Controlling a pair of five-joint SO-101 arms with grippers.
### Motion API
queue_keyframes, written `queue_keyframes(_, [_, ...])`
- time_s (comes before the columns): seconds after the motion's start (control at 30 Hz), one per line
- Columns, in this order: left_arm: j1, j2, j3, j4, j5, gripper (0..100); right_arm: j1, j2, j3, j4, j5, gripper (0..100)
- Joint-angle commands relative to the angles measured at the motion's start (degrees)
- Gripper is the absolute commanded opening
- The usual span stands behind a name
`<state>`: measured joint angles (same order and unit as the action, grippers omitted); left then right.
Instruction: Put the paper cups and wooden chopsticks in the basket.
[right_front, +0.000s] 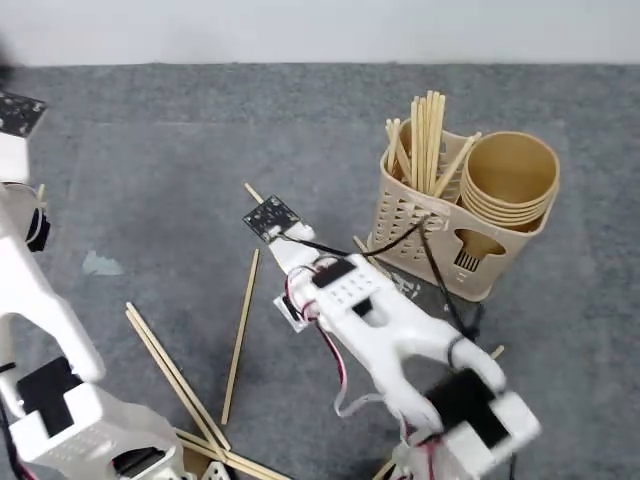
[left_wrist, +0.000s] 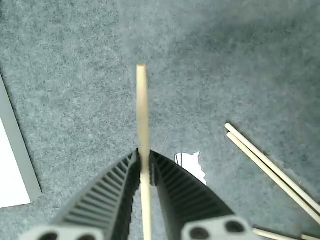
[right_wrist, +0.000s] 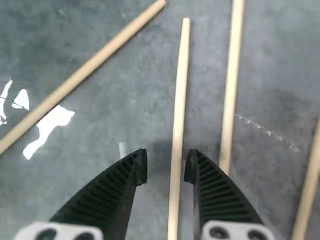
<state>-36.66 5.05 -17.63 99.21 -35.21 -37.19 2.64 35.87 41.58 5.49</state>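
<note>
Overhead, toward the far right of the grey mat, a beige basket, upright and already part-loaded: a stack of paper cups nested in one compartment, a bundle of chopsticks standing on end in the compartment beside it, tips well above the rim. Out on the mat, not yet in the basket: a single chopstick lying near the middle, and a long pair side by side, slanting toward the near edge. From the left wrist, left gripper closed down to a narrow slit on a held chopstick, both ribbed fingers pressed against the stick, free end jutting well past the fingertips over the mat; farther off on the mat, two more sticks side by side and a small pale patch. From the right wrist, right gripper low over the mat, claw parted only a little, holding nothing, straddling a lying chopstick; stick nearer one fingertip than the other, contact with that fingertip impossible to tell. Just beside, nearly parallel and apart, a neighbouring chopstick; on the other side, a slanting chopstick, well apart at the near end and closing in toward the far end; at the very edge, one more stick
</note>
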Motion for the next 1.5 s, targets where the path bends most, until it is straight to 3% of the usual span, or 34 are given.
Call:
queue_keyframes(0.0, [0.35,-3.43,-0.48,-2.64,2.64,1,0.84,4.53,-6.07,-1.10,0.70,14.3])
queue_keyframes(0.13, [1.14,-3.43,-0.48,-2.73,3.16,1,0.75,7.34,-6.68,-1.01,0.97,12.5])
queue_keyframes(0.23, [2.29,-3.43,-0.40,-2.55,3.25,1,0.66,7.69,-6.68,-1.54,1.05,0.9])
queue_keyframes(0.47, [4.57,-3.52,-1.36,-2.37,8.35,1,0.66,6.55,-6.51,-0.04,1.14,0.8])
queue_keyframes(0.77, [10.99,-3.52,-12.35,1.05,15.82,1,3.03,-18.07,-7.03,13.76,4.13,0.8])
queue_keyframes(1.1, [25.41,-3.52,-28.35,1.05,30.07,1,17.19,-41.36,-22.07,28.62,7.91,0.8])
queue_keyframes(1.27, [32.35,-3.52,-36.62,0.97,34.29,1,24.66,-42.59,-31.03,28.09,5.98,0.8])
queue_keyframes(1.47, [36.22,-3.43,-38.55,1.05,34.37,1,31.52,-44.00,-33.05,15.16,-1.32,0.8])
